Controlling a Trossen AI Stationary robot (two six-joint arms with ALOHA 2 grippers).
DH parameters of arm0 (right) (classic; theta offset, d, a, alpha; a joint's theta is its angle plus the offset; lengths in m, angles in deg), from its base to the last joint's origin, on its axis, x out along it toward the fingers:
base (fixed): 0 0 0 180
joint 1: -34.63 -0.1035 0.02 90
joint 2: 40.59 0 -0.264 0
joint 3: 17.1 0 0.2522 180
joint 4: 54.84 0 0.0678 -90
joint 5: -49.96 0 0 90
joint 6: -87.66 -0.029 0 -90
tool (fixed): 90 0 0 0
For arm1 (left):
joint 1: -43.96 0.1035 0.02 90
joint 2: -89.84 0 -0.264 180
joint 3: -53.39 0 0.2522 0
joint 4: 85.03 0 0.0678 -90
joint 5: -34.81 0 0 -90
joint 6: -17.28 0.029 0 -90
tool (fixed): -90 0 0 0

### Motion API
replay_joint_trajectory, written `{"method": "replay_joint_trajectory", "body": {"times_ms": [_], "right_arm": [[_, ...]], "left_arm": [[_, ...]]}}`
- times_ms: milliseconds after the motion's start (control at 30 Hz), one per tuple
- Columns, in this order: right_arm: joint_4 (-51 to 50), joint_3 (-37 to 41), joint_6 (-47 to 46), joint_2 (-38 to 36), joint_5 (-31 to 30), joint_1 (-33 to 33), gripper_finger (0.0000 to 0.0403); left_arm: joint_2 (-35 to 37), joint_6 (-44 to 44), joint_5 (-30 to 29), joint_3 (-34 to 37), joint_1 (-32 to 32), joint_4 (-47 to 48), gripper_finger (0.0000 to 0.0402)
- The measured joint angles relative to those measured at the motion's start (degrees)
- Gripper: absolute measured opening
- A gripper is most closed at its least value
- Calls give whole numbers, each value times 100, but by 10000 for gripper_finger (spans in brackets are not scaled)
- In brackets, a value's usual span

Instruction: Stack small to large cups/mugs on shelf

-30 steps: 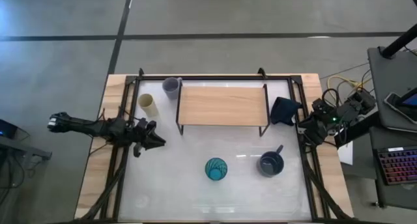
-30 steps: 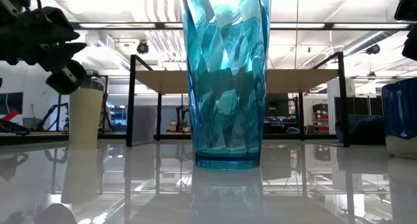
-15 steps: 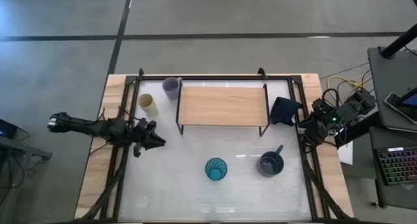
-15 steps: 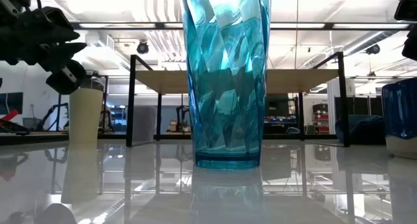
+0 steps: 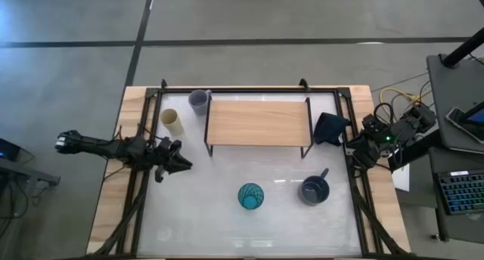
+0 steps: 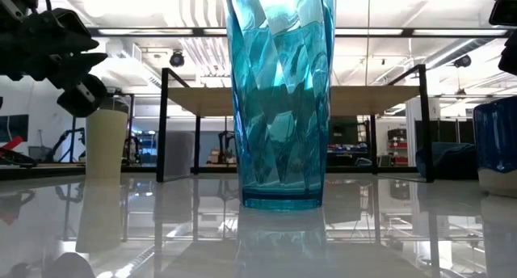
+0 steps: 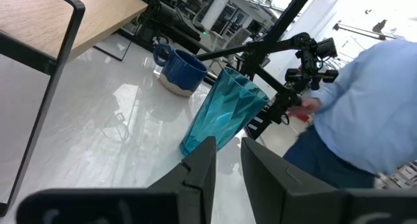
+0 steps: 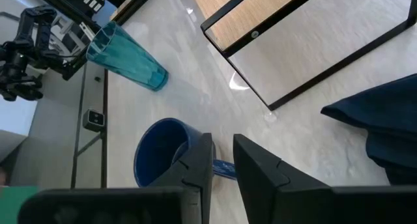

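The wooden shelf (image 5: 257,122) stands at the table's far middle. The grey-lavender cup (image 5: 199,101) and the cream cup (image 5: 172,122) stand on the table to its left. The teal tumbler (image 5: 251,196) and the dark blue mug (image 5: 314,190) stand upright on the white tabletop, nearer than the shelf. My left gripper (image 5: 181,164) hovers slightly open and empty at the table's left side, near the cream cup. My right gripper (image 5: 354,150) is slightly open and empty at the right edge. The left wrist view shows the tumbler (image 7: 221,113) and the mug (image 7: 181,71) ahead of the left gripper (image 7: 227,149). The right wrist view shows the mug (image 8: 163,152) close by the right gripper (image 8: 223,146).
A dark navy cloth (image 5: 330,128) lies at the shelf's right end. A black frame (image 5: 257,88) runs round the tabletop. A person in a light blue shirt (image 7: 365,120) stands beyond the table's near side. Bare tabletop (image 5: 197,215) lies at the near left.
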Motion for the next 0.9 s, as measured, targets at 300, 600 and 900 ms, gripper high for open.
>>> {"method": "replay_joint_trajectory", "body": {"times_ms": [300,600,900], "right_arm": [[0,-1,-1,2,1,-1,57],[0,-2,-2,2,1,-2,57],[0,0,0,2,-1,0,57]], "left_arm": [[-1,2,0,0,-2,0,59],[-105,846,-2743,2,0,-895,59],[-71,-3708,-5635,2,2,-2443,59]]}}
